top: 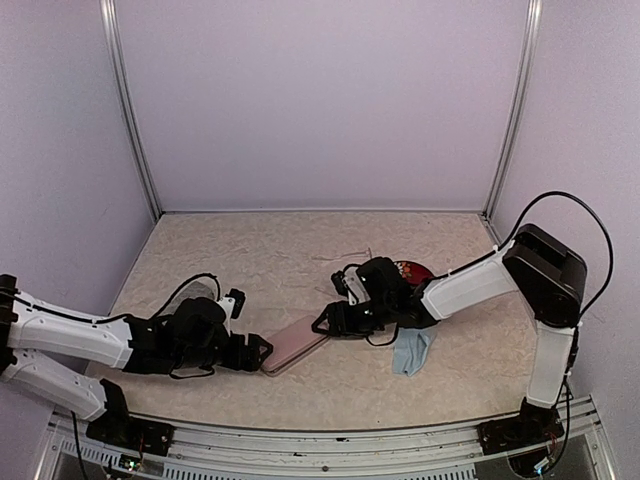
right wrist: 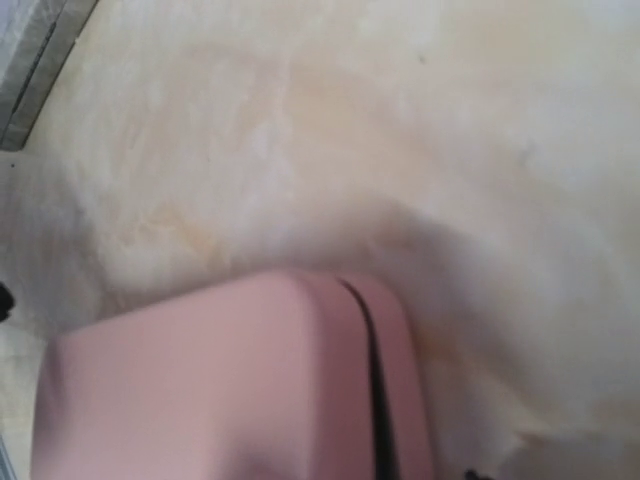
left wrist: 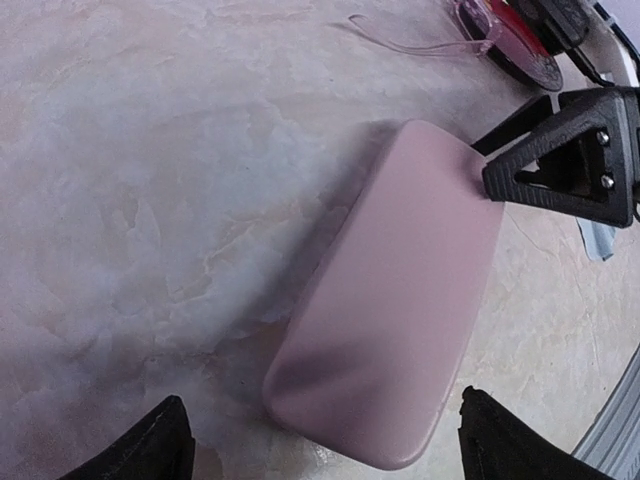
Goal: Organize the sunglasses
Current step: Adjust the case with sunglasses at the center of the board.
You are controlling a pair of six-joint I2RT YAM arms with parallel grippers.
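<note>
Top external view: both arms reach low over the tabletop [top: 250, 250] toward a closed oblong pink case [top: 295, 343] that lies aslant a little toward the near edge from the middle. The left gripper [top: 262, 352] sits at the case's near-left end and the right gripper [top: 330, 320] at its far-right end. In the left wrist view the left fingers [left wrist: 150, 450] stand wide apart. The case's rounded near end lies between them, with a clear gap on one side, and the other tip is very near the case's edge. One black triangular finger [left wrist: 560, 160] of the right gripper meets the case's far corner there. The right wrist view shows mostly the pale tabletop, with the case's blurred pink shell and its dark seam, close under the camera. Whether the right fingers are clamped on the case or merely set against it cannot be told. The sunglasses lie beyond the case, past the right gripper, toward the right half of the tabletop. A round red patterned object is partly hidden behind the right arm. The pale clear-pinkish pair [left wrist: 478, 22] lies just beside it, seemingly overlapping it, with one slim arm stretched out over the tabletop. A light-blue cloth [top: 410, 352] lies crumpled under the right forearm, nearer the near edge.
</note>
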